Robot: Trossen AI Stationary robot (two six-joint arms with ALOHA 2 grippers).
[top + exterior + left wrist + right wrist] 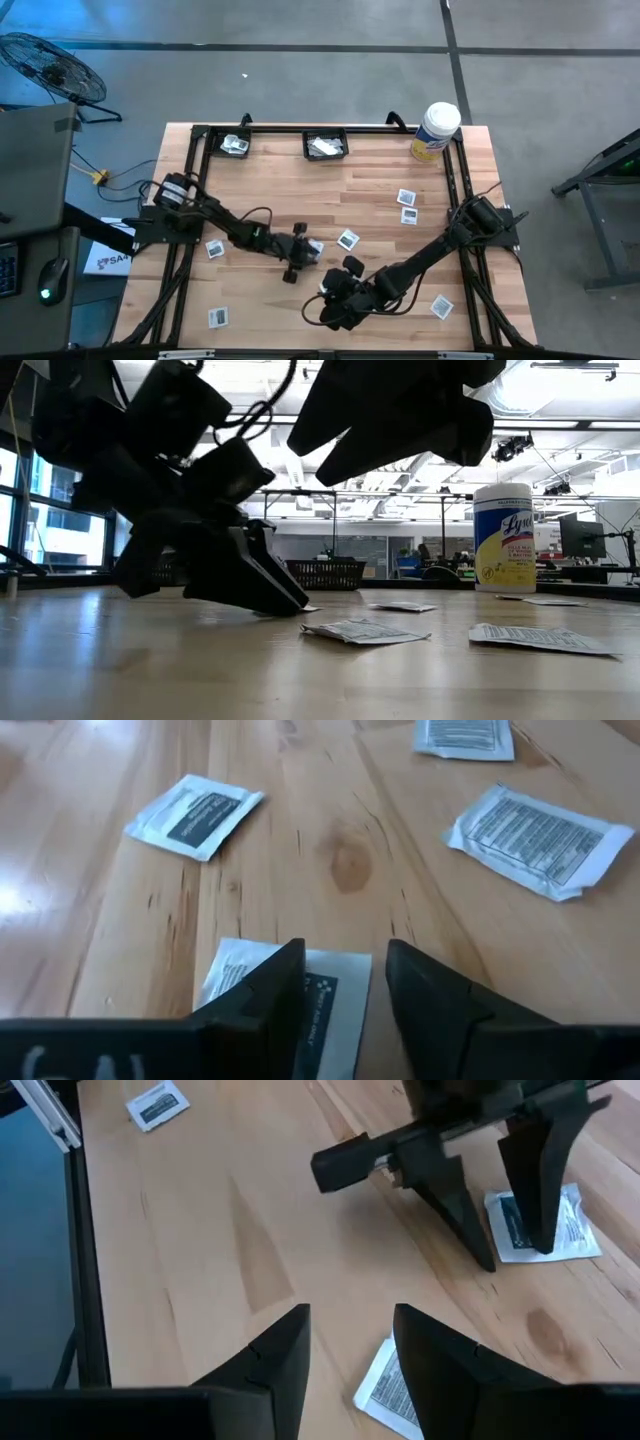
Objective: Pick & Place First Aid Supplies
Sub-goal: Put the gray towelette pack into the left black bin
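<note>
Fingers of the left gripper (305, 249) sit parted over a white packet (315, 246) near the middle of the wooden tabletop (380, 190) in the high view, while the right gripper (335, 300) hovers closer to the front edge, its fingers also apart and holding nothing. In that same view more first aid packets lie scattered: two near the right side (406, 205), one just beside the centre (347, 239), one at the front right (441, 306), and two on the left side (214, 248). Two black trays (325, 145) at the back edge hold a few white packets, and a white tub with a yellow label (435, 131) stands at the back right corner. The low view shows the left gripper's dark fingers (255, 575) angled down to the tabletop, with flat packets (362, 630) lying to the right and the tub (503, 538) upright behind them. From the left wrist view, the two dark fingers (265, 1005) reach down to a white packet with a dark printed centre (330, 990), the left tip over it and the right one just past its right edge but not clamped; three other packets (535, 835) lie farther off. Through the right wrist view, that arm's own fingers (275, 1350) stand apart above bare wood, one packet (385, 1390) lying partly under one of them, and the left gripper (505, 1220) is seen beyond, planted over its packet (570, 1230).
</note>
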